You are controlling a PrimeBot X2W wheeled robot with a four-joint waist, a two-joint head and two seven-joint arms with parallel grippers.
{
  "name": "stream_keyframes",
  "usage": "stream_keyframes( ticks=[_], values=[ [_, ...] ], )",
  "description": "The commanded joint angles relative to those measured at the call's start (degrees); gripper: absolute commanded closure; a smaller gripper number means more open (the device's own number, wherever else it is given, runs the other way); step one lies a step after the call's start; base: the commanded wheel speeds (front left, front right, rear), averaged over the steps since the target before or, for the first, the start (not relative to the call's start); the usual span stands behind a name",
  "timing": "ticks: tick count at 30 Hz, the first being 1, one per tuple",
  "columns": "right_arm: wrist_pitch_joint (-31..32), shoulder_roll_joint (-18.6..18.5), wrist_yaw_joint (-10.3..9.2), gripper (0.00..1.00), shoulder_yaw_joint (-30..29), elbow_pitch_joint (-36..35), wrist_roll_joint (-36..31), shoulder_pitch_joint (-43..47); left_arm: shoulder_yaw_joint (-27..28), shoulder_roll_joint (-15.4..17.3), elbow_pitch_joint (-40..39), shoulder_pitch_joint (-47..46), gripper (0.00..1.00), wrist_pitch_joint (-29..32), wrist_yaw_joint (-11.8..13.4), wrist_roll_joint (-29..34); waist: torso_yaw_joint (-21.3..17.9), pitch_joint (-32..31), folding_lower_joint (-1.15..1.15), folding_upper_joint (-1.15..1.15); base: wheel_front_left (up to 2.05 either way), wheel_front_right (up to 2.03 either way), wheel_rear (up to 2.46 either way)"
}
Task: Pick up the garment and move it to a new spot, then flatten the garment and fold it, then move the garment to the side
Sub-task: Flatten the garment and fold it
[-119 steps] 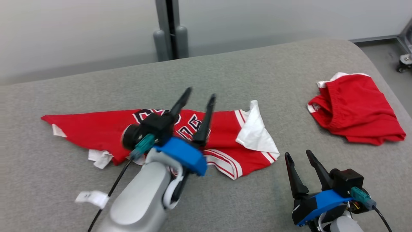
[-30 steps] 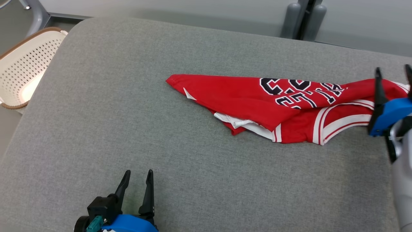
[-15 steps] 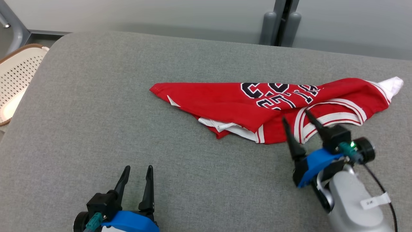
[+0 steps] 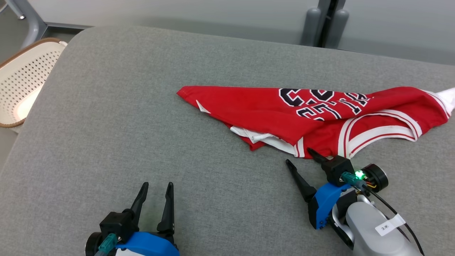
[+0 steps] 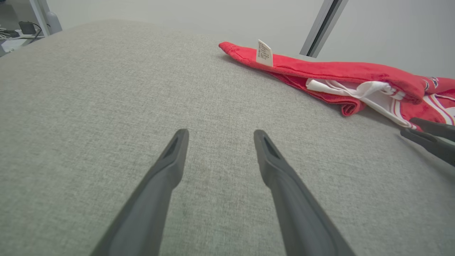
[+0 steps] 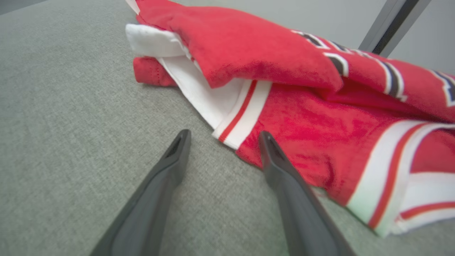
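The red garment [image 4: 320, 117] lies across the centre and right of the head view on the grey surface [image 4: 106, 124], long axis left to right. The right gripper [image 4: 298, 155], jaws wide and empty, points up at its lower hem, just beside it; the left gripper [image 4: 158, 184], equally wide and empty, sits well apart at lower left.

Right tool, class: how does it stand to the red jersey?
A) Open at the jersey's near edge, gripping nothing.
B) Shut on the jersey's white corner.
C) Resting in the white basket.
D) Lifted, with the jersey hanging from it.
A: the right tool stands spread at the near edge of the red jersey, which lies on the grey cushion.
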Motion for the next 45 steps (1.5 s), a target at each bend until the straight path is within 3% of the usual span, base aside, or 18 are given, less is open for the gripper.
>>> stream_keyframes(
  ticks=[1, 3, 4, 5, 6, 7, 8, 12, 22, 34, 35, 36, 37, 38, 39, 45],
  values=[
    [-0.2, -0.3, -0.02, 0.00, 0.6, 1.5, 0.0, -1.1, 0.2, 0.0, -0.1, -0.8, 0.00, -0.2, 0.3, -0.2, 0.8, 0.6, 0.00, 0.00, 0.00, 0.00, 0.00],
    [-0.2, -0.3, -0.02, 0.00, 0.8, 3.1, -0.4, -1.8, 0.2, 0.0, -0.1, -0.7, 0.00, -0.2, 0.3, -0.4, 1.2, 0.9, 0.00, 0.00, 0.00, 0.00, 0.00],
    [-0.1, -0.3, -0.02, 0.07, 0.9, 4.0, -0.7, -2.0, 0.2, 0.0, 0.0, -0.8, 0.00, -0.2, 0.3, -0.5, 1.4, 1.0, 0.00, 0.00, 0.00, 0.00, 0.00],
    [-0.1, -0.2, -0.02, 0.31, 0.9, 4.9, -0.7, -2.1, 0.2, 0.0, 0.0, -0.8, 0.00, -0.2, 0.3, -0.5, 1.5, 1.0, 0.00, 0.00, 0.00, 0.00, 0.00],
    [-0.1, 0.0, -0.02, 0.71, 0.9, 5.6, -0.7, -2.4, 0.3, 0.0, 0.0, -0.9, 0.00, -0.2, 0.3, -0.5, 1.6, 1.1, 0.00, 0.00, 0.00, 0.00, 0.00],
    [-0.1, 0.0, -0.02, 0.71, 0.9, 5.6, -0.7, -2.4, 0.3, 0.0, 0.0, -0.9, 0.00, -0.2, 0.3, -0.5, 1.6, 1.1, 0.00, 0.00, 0.00, 0.00, 0.00],
    [0.0, 0.1, -0.02, 1.00, 1.1, 6.2, -1.1, -2.5, 0.3, 0.0, 0.1, -0.9, 0.00, -0.2, 0.3, -0.6, 1.7, 1.1, 0.00, 0.00, 0.00, 0.00, 0.00],
    [-0.1, -0.1, 0.00, 1.00, 0.2, 4.4, -1.0, -1.9, 0.6, 0.0, 0.1, -0.8, 0.00, -0.2, 0.5, -0.5, 1.2, 0.5, 0.00, 0.00, 0.00, 0.00, 0.00],
    [-0.2, -5.6, -0.02, 1.00, -9.2, -13.2, -0.8, 13.8, 2.0, 0.0, 0.5, 2.4, 0.00, -0.2, 0.0, 1.4, -6.6, -6.3, 0.00, 0.00, 0.00, 0.00, 0.00],
    [-0.2, -10.1, -0.02, 1.00, -14.2, -20.1, 2.7, 26.0, 1.0, 0.0, 1.2, 4.7, 0.00, -0.2, -0.2, 0.6, -12.2, -10.0, 0.00, 0.00, 0.00, 0.00, 0.00],
    [-0.2, -10.3, -0.02, 0.87, -14.7, -20.3, 3.1, 26.4, 1.0, 0.0, 1.3, 4.9, 0.00, -0.2, -0.2, 0.7, -12.5, -10.0, 0.00, 0.00, 0.00, 0.00, 0.00],
    [-0.2, -10.5, -0.02, 0.67, -15.1, -20.5, 3.1, 26.6, 0.9, 0.0, 1.3, 5.0, 0.00, -0.2, -0.2, 0.7, -12.8, -10.0, 0.00, 0.00, 0.00, 0.00, 0.00],
    [-0.2, -10.7, -0.02, 0.55, -15.7, -20.8, 3.0, 26.6, 0.9, 0.0, 1.4, 5.0, 0.00, -0.2, -0.2, 0.8, -13.0, -9.9, 0.00, 0.00, 0.00, 0.00, 0.00],
    [-0.2, -10.6, -0.02, 0.18, -16.3, -21.3, 3.0, 26.5, 0.9, 0.0, 1.4, 4.9, 0.00, -0.2, -0.2, 0.8, -13.3, -9.7, 0.00, 0.00, 0.00, 0.00, 0.00],
    [-0.2, -10.3, -0.01, 0.00, -16.8, -21.6, 3.1, 26.4, 0.9, 0.0, 1.4, 4.7, 0.00, -0.2, -0.2, 0.8, -13.4, -9.5, 0.00, 0.00, 0.00, 0.00, 0.00],
    [-0.2, -8.6, -0.01, 0.00, -18.5, -24.9, 2.7, 24.1, 1.3, 0.0, 2.1, 1.8, 0.00, -0.2, 0.1, 0.1, -13.9, -7.1, 0.00, 0.00, 0.00, 0.00, 0.00]
  ],
)
